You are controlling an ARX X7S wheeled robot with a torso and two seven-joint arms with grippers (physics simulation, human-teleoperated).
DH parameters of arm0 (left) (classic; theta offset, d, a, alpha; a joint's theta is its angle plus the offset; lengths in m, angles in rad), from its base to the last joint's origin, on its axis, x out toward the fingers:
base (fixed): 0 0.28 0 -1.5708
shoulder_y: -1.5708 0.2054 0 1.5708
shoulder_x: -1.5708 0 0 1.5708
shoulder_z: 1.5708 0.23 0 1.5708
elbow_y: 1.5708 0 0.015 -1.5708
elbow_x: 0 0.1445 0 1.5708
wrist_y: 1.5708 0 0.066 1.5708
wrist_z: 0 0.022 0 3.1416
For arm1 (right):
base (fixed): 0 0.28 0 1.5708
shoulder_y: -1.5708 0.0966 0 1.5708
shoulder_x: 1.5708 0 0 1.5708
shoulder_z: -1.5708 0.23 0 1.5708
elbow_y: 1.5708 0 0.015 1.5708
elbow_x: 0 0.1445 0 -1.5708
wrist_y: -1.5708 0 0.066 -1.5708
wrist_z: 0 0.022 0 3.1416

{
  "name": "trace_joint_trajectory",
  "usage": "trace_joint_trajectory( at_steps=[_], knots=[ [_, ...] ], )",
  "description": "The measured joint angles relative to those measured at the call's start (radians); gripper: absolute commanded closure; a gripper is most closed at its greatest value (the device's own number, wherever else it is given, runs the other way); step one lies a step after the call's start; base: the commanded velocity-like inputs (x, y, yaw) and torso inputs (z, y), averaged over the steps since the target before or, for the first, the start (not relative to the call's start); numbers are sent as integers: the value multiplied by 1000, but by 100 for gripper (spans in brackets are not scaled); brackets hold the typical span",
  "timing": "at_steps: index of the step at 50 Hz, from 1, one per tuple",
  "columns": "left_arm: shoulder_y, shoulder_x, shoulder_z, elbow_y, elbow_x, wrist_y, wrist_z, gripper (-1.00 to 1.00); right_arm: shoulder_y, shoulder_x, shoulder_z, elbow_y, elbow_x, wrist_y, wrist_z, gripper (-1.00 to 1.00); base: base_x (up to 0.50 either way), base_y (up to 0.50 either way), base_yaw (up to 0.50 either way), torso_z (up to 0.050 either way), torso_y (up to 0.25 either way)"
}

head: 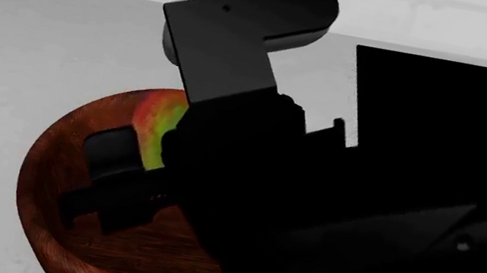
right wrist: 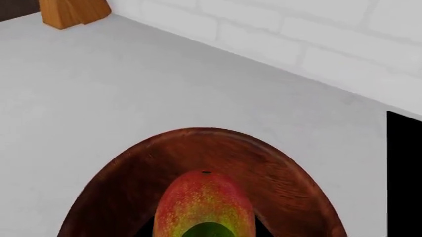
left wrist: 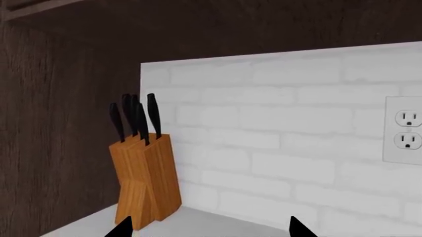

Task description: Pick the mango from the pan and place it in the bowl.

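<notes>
The mango (right wrist: 203, 210), red-orange blushing to green, sits pinched in the right gripper (head: 135, 163) above the wooden bowl (head: 50, 171). The left gripper (left wrist: 209, 231) shows two fingertips spread apart, holding nothing

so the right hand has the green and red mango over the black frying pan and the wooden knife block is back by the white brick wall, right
Not quite. The small green and red-orange mango is over the deep reddish-brown wooden bowl, not a black frying pan; the right wrist view shows the bowl's rim curving around it. The right hand does appear to be gripping it, and the wooden knife block does stand by the white brick wall.
</notes>
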State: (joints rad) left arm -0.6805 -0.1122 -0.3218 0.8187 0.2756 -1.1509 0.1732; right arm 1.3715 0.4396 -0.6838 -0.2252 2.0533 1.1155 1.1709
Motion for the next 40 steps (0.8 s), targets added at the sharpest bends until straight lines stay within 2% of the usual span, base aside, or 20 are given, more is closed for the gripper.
trace_joint_trajectory(
  at_steps=[24, 25, 40],
  knots=[
    [7, -4, -9, -2, -22, 2, -20, -100, -8, 9, -17, -19, 9, -10, -1, 100, 0, 0, 0, 0, 0],
    [7, -4, -10, -3, -23, 3, -21, -100, -9, 10, -18, -19, 8, -10, -2, -100, 0, 0, 0, 0, 0],
    [20, -6, -19, -1, -38, 7, -30, -100, -5, 15, -15, -18, 4, -14, -13, -100, 0, 0, 0, 0, 0]
  ],
)
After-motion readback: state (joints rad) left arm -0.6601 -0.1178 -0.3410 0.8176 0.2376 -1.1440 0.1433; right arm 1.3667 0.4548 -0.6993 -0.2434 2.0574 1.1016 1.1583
